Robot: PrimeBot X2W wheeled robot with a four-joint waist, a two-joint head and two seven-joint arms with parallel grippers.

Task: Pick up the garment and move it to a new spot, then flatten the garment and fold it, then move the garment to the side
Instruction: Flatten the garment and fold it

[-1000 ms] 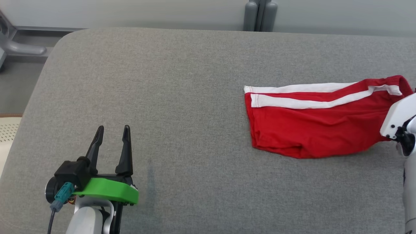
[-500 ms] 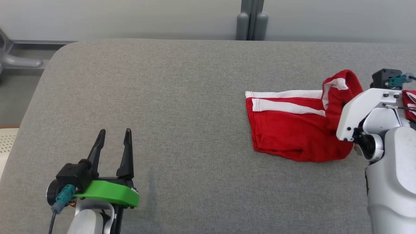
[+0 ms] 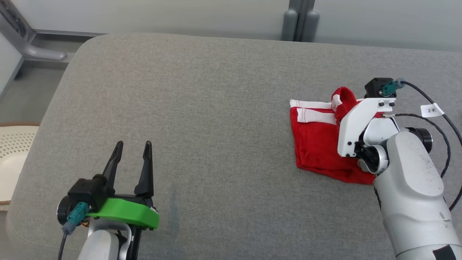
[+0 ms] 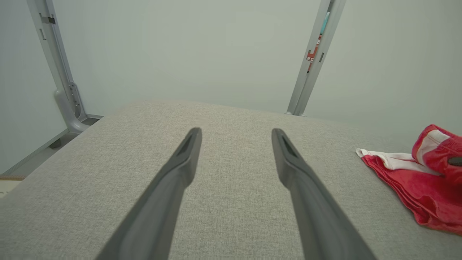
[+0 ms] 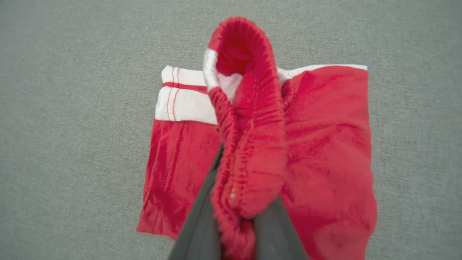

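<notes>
Leftward over the last second has come the elastic waistband end of the red shorts with white side stripes (image 3: 314,144), lifted by the white right arm (image 3: 411,173) and carried back over the leg end.

At the near left, the left jaws hover spread and empty over the grey fabric-covered table (image 3: 216,108). The shorts lie well to the right, half flat on the table and half raised in a loop. The right jaws are pressed together on the bunched waistband.

The likely trouble is a crooked fold. The pinch takes a gathered lump rather than a straight edge, so the upper layer could land askew. It could also drag the lower layer along and wrinkle it. A slip of the elastic would drop the loop short.

The head view hides the pinch behind the white wrist bracket, while the right wrist view shows the waistband between the dark fingers (image 5: 200,224). The left wrist view shows from the side that the loop (image 4: 433,144) stands off the table.
</notes>
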